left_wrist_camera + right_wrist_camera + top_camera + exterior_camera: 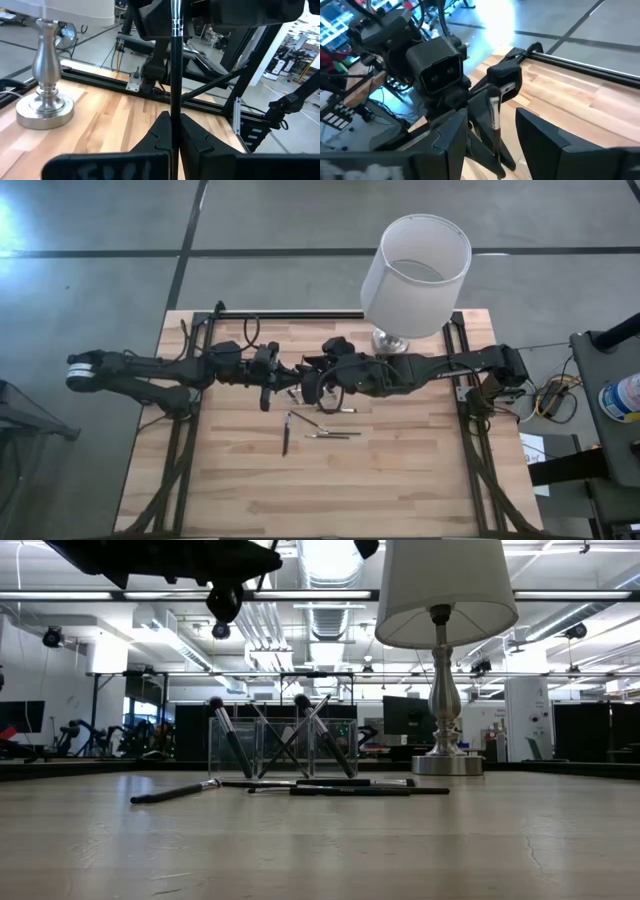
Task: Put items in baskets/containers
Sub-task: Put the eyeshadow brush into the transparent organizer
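High view: both arms reach in over the middle of the wooden table (250,490), meeting just short of its far edge. The left gripper (268,385) is pinched on a dark stick (266,397), one of the brushes. The right gripper (312,383) sits just beside it, fingers spread. Loose brushes (322,430) lie on the bare wood near the table's centre, nearer the front edge than the grippers; one dark brush (285,440) lies apart from the rest, toward the left. A white-shaded lamp (415,275) stands near the far right corner.

Low view: a clear tray (283,748) with compartments stands mid-table, with brushes leaning inside it, heads up. Several more brushes (340,786) lie flat on the wood in front of it. The lamp base (446,762) stands to the right of the tray, well apart. The arms show only as dark shapes at the top.

Left wrist view: the left fingers (192,137) are pressed together on a thin black brush handle (174,75), which stands upright between them, with a silvery band higher up. The lamp's metal stem rests on the wood off to one side.

Right wrist view: the right fingers (540,135) stand wide apart, holding nothing. Between them, farther off, the left gripper (492,120) clamps the brush, whose silvery section (494,112) shows.
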Tool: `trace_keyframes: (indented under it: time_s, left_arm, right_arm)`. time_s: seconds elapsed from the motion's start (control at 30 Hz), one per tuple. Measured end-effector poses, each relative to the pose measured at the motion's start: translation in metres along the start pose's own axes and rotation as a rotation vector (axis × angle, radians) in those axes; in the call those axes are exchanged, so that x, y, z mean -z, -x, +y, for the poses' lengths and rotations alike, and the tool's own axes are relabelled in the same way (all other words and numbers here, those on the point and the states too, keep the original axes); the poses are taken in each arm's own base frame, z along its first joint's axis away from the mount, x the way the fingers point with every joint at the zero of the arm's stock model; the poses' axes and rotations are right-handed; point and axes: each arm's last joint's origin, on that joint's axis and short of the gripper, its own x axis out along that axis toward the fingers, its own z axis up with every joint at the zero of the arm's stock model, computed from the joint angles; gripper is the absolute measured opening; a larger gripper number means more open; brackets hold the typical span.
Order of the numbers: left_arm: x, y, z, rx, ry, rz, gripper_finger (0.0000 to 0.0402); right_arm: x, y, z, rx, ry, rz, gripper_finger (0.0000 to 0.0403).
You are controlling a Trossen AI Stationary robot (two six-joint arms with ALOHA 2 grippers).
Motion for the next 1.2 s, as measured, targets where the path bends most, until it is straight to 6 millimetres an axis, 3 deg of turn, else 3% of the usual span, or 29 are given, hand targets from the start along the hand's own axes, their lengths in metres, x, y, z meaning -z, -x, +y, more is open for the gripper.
trace_keyframes:
  time_s: [0.67, 0.87, 1.2]
  left_arm:
    - [-0.0007, -0.0001, 0.001, -0.024, 0.009, -0.01, 0.0009]
    - [-0.0007, -0.0001, 0.0011, -0.026, 0.009, -0.011, 0.0009]
    - [-0.0012, -0.0001, 0.002, -0.041, -0.006, -0.017, 0.0009]
  right_arm:
    - [-0.0012, -0.0016, -0.002, -0.001, 0.004, 0.008, 0.003]
    - [-0.0015, -0.0018, -0.0017, -0.005, -0.003, 0.007, 0.0033]
    - [-0.0023, -0.0019, -0.0008, -0.018, -0.076, 0.003, 0.0074]
